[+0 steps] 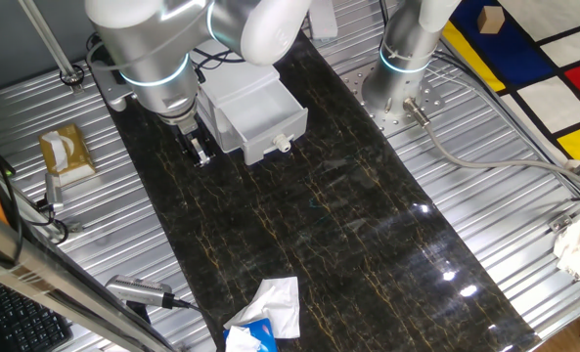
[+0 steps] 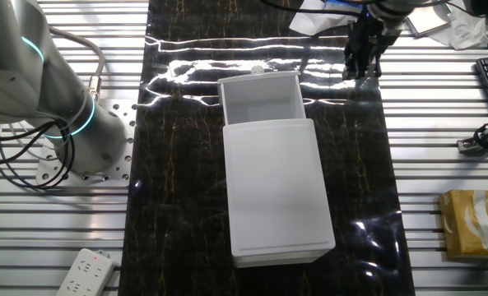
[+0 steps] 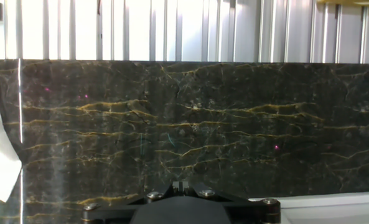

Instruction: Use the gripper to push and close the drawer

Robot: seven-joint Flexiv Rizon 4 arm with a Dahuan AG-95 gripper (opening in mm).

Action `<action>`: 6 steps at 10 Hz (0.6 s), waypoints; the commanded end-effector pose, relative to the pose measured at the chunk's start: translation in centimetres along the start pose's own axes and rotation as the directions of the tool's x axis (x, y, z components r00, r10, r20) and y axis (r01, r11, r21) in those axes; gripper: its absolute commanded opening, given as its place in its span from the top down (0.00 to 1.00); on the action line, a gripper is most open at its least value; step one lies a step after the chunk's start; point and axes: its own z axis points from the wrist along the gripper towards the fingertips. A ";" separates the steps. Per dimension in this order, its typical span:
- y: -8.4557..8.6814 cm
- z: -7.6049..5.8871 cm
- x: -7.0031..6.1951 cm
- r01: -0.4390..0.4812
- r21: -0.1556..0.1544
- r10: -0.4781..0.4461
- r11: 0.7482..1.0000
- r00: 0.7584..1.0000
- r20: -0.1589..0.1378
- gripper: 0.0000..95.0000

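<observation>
- Gripper (image 1: 200, 150): I see its fingers close together, holding nothing, well above the dark mat just beside the drawer's side.
- Drawer (image 1: 259, 119): pulled well out of the white cabinet (image 2: 278, 191), knob (image 1: 283, 143) facing outward; I judge pushing not yet begun.
- Beyond the drawer: tissue box (image 1: 66, 152); I read no writing.

You've got a tissue (image 1: 273, 305) at 6 o'clock, tissue box (image 1: 66, 152) at 9, power strip (image 2: 85, 272) at 7 in the other view.

Tool (image 1: 200, 152) beside open drawer (image 1: 260, 117)
</observation>
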 end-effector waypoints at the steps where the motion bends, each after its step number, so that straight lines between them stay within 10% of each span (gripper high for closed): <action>1: 0.0 0.0 0.1 -0.001 0.002 0.001 1.000 1.000 0.000 1.00; 6: 0.0 0.0 0.1 -0.009 0.003 0.009 1.000 1.000 0.000 1.00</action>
